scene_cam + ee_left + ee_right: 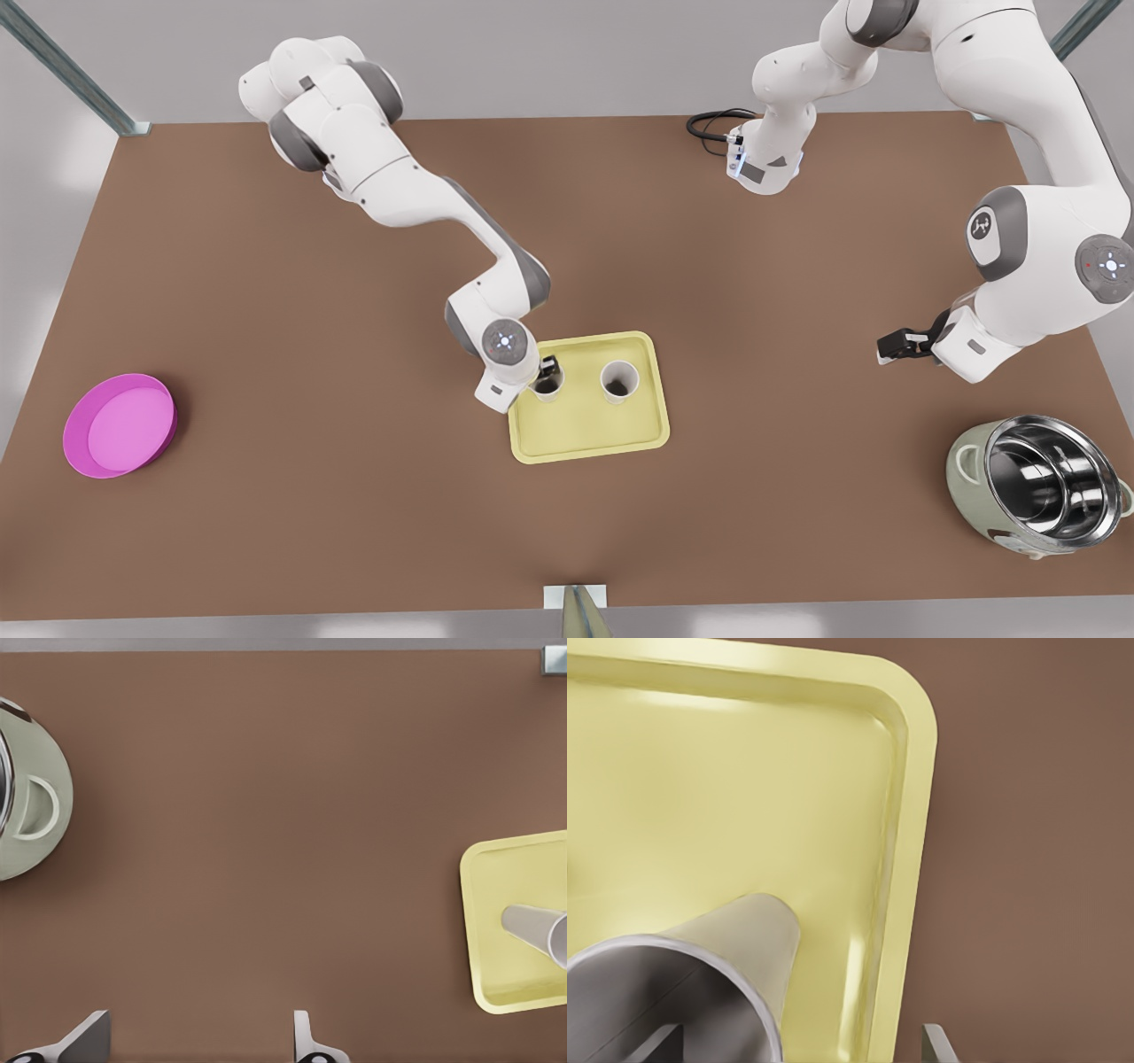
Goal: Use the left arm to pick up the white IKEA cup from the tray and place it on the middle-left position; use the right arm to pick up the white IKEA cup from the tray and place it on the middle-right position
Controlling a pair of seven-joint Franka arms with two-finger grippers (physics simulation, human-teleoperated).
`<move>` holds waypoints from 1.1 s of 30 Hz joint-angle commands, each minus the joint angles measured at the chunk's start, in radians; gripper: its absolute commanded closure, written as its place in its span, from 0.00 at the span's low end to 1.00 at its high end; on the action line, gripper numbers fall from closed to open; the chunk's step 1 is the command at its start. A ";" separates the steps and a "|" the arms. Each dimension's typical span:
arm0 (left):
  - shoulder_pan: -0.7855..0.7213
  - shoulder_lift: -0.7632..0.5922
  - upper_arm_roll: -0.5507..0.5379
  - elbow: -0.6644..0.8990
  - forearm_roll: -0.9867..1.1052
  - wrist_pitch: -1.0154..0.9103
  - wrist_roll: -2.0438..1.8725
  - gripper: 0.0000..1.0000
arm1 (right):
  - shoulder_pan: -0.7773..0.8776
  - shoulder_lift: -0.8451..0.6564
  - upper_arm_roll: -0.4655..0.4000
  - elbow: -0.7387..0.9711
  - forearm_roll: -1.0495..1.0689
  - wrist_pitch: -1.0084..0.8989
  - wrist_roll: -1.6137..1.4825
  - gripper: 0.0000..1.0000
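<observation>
The pale yellow tray lies mid-table and holds two upright white cups. My right gripper hangs over the cup on the front view's left. In the right wrist view that cup is close. The right gripper is open, one finger inside the cup's rim and the other outside it, above the tray. The second cup stands free. My left gripper waits open over bare table at the front view's right. Beyond its fingers, the left wrist view shows the tray and a cup.
A green pot with a steel bowl sits at the front view's lower right, near the left arm. A magenta dish lies far left. A black cable rests at the back. Brown tabletop spreads on both sides of the tray.
</observation>
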 commanded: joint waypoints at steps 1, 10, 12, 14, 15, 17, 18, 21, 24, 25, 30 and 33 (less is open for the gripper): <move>0.001 -0.001 0.000 0.000 0.002 -0.001 0.008 0.00 | 0.001 0.004 0.000 0.000 -0.001 0.015 0.136 0.10; 0.001 -0.001 0.000 0.000 0.002 -0.001 0.008 0.00 | 0.003 0.028 -0.003 0.008 0.002 0.050 0.128 0.92; 0.001 -0.001 0.000 0.000 0.002 -0.001 0.008 0.00 | -0.017 0.007 -0.008 0.011 0.010 0.035 0.128 1.00; 0.001 -0.001 0.000 0.000 0.002 -0.001 0.008 0.00 | -0.068 -0.071 0.018 0.011 0.011 -0.042 0.122 1.00; -0.001 -0.001 0.000 -0.001 0.002 -0.001 0.008 0.00 | -0.098 -0.111 0.025 0.011 0.011 -0.100 0.076 1.00; -0.001 -0.001 0.000 -0.003 0.002 -0.001 0.008 0.00 | -0.218 -0.180 0.025 0.008 0.002 -0.240 -0.215 1.00; -0.001 -0.001 0.000 -0.003 0.002 -0.001 0.008 0.00 | -0.262 -0.193 0.012 0.006 -0.049 -0.281 -0.347 1.00; 0.011 0.000 0.006 0.000 0.042 0.013 0.006 0.00 | -0.399 -0.206 0.009 0.006 -0.191 -0.301 -0.755 1.00; -0.068 0.002 -0.004 0.000 0.035 0.062 0.001 0.00 | -0.407 -0.134 0.011 0.008 -0.262 -0.214 -0.785 1.00; -0.104 0.010 -0.002 0.000 0.046 0.085 -0.006 0.00 | -0.416 -0.107 0.008 0.008 -0.262 -0.182 -0.785 1.00; -0.246 0.011 -0.005 0.010 0.058 0.087 -0.107 0.00 | -0.466 -0.021 0.008 -0.006 -0.259 -0.080 -0.788 1.00; -0.338 0.077 -0.005 0.013 0.078 0.093 -0.244 0.00 | -0.465 -0.021 0.009 -0.008 -0.251 -0.082 -0.783 1.00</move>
